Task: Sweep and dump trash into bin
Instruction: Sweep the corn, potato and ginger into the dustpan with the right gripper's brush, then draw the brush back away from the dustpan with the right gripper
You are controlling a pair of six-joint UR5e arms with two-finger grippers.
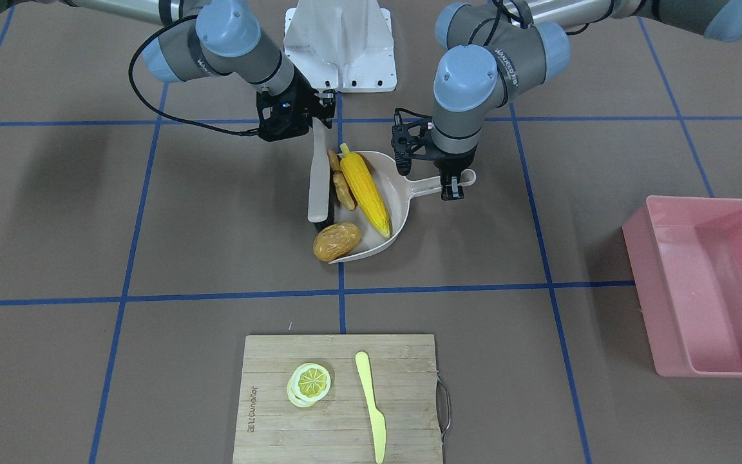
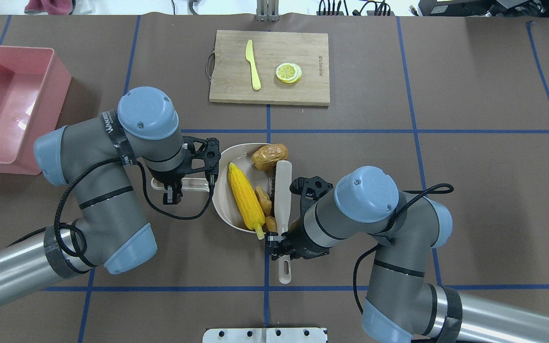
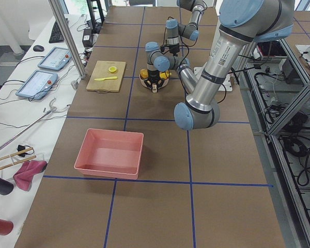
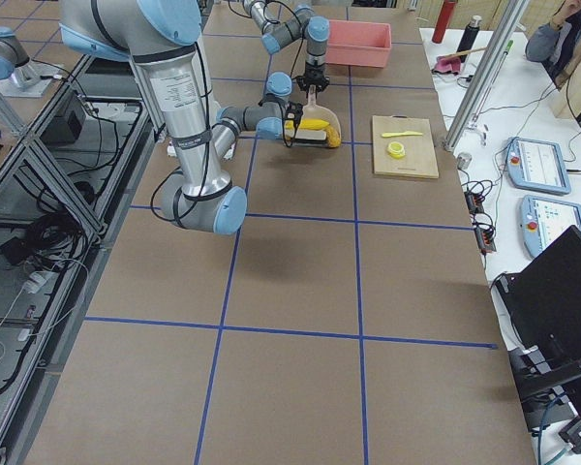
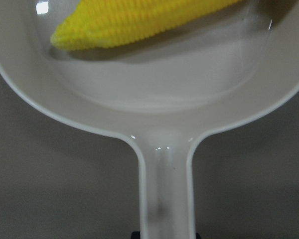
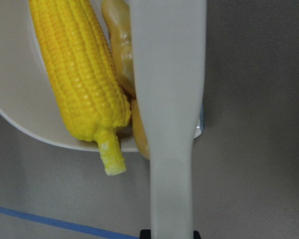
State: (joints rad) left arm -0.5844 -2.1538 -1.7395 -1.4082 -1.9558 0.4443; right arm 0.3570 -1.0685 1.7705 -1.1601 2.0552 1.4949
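The board (image 1: 339, 399) has a small burnt-in word along one edge. It seems to begin with "Joy"; the rest is too small to read. A black band (image 1: 504, 68) on the left arm has white letters that begin with "WAN". The right arm (image 1: 207, 64) has the same kind of band. The side views show small print on the arms, but I cannot read it.

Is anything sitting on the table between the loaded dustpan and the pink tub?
Nothing visible does. Between the beige plastic dustpan and the pink rectangular plastic tub, only bare brown mat shows; the wooden cutting board lies off that line.
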